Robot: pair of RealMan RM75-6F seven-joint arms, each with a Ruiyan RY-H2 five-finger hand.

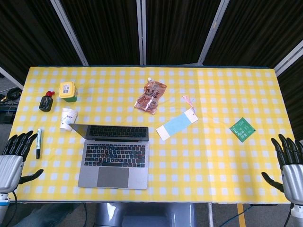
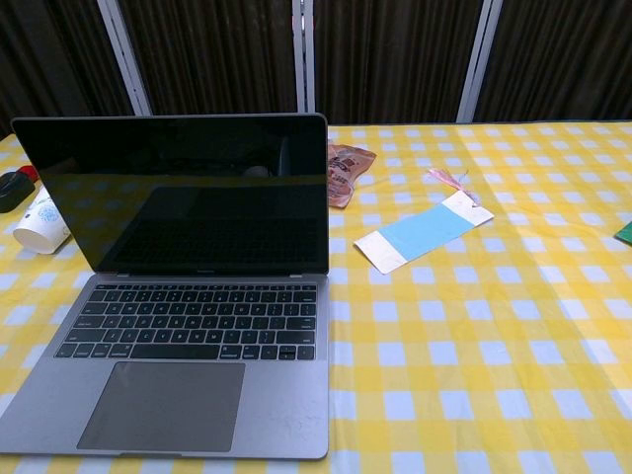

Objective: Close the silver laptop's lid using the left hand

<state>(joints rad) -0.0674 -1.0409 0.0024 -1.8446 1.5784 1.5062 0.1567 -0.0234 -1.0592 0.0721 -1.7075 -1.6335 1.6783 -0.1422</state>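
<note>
The silver laptop (image 1: 114, 158) stands open on the yellow checked table, near the front edge and left of centre. In the chest view the laptop (image 2: 188, 365) fills the left half, its dark screen (image 2: 178, 193) upright. My left hand (image 1: 14, 158) hovers at the table's front left corner, fingers apart, holding nothing, well left of the laptop. My right hand (image 1: 289, 165) is at the front right corner, fingers spread and empty. Neither hand shows in the chest view.
A white paper cup (image 1: 67, 118) lies just behind the laptop's left corner. A marker (image 1: 38, 143) lies beside my left hand. Further back are a black object (image 1: 46, 101), a yellow-lidded jar (image 1: 68, 91), a snack pouch (image 1: 151, 96), a blue-white card (image 1: 177, 126) and a green board (image 1: 243, 128).
</note>
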